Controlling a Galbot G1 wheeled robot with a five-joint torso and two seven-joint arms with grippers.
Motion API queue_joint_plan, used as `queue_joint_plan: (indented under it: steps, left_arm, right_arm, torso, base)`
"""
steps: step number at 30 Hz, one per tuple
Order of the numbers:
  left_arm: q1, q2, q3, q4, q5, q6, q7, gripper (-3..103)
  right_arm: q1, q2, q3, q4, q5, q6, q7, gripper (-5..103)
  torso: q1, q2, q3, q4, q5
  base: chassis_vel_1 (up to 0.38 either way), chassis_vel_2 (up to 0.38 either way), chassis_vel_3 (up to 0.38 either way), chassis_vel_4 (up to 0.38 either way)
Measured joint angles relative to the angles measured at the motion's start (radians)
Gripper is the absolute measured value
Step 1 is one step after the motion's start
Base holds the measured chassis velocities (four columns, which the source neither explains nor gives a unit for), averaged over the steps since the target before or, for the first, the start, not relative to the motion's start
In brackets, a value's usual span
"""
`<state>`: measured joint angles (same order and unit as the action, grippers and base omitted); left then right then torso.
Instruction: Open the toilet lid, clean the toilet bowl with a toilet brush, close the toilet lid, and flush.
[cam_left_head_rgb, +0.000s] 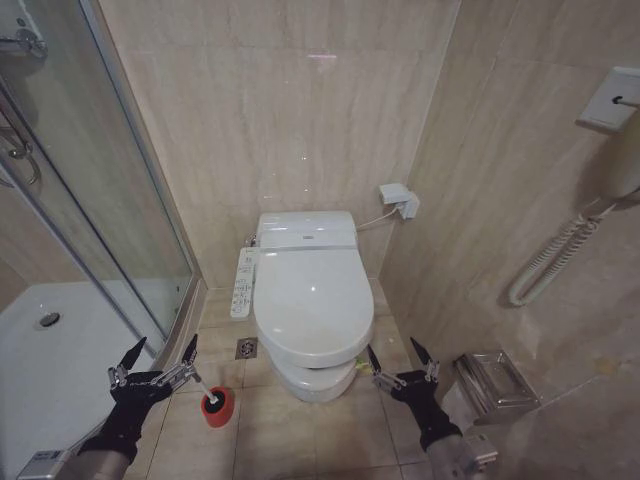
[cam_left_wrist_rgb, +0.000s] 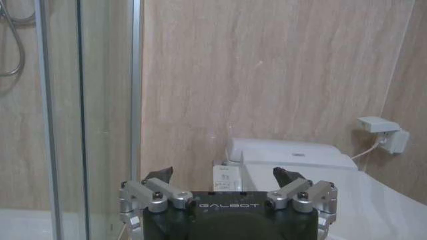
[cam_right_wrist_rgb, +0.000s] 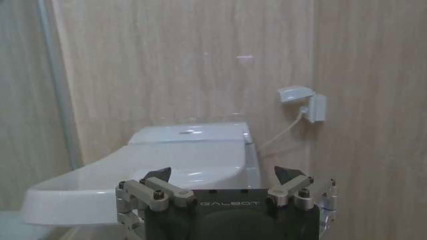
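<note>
Beige tiled walls frame the toilet at frame centre, its toilet lid (cam_left_head_rgb: 312, 300) down. None of the 4 steps looks begun. The toilet brush (cam_left_head_rgb: 211, 398) stands in its red holder (cam_left_head_rgb: 217, 408) lower left, beside the wide-open, empty left gripper (cam_left_head_rgb: 161, 352); the right gripper (cam_left_head_rgb: 396, 357), lower right, is open and empty too.

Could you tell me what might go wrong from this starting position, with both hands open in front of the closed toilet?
1. The lid is shut, glossy and smooth, so an open hand could slip off its edge when lifting.
2. The left hand hangs right over the brush in its red holder; a careless move could tip the holder.
3. The right hand sits between the bowl and the side wall, near a metal toilet-paper holder, leaving little room to swing.
</note>
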<state>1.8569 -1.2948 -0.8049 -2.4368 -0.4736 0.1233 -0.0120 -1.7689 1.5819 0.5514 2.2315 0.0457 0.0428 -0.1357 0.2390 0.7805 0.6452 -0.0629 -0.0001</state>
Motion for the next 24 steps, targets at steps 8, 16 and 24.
queue_joint_plan:
  steps: [8, 16, 24]
  left_arm:
    - [0.000, 0.000, 0.000, 0.000, 0.000, 0.000, 0.000, 98]
    - [0.000, 0.000, 0.000, 0.000, 0.000, 0.000, 0.000, 98]
    - [0.000, 0.000, 0.000, 0.000, 0.000, 0.000, 0.000, 98]
  right_arm:
    - [-0.055, 0.030, -0.043, 0.001, -0.104, 0.048, 0.098, 100]
    - [-0.080, 0.029, -0.065, 0.004, -0.128, 0.062, 0.171, 100]
    - [-0.104, 0.028, -0.081, 0.050, -0.135, 0.070, 0.209, 100]
  torso:
    - [0.000, 0.000, 0.000, 0.0000, 0.0000]
    - [0.000, 0.000, 0.000, 0.0000, 0.0002]
    - [0.000, 0.000, 0.000, 0.0000, 0.0001]
  base:
    - [0.000, 0.000, 0.000, 0.000]
    - [0.000, 0.000, 0.000, 0.000]
    - [0.000, 0.000, 0.000, 0.000]
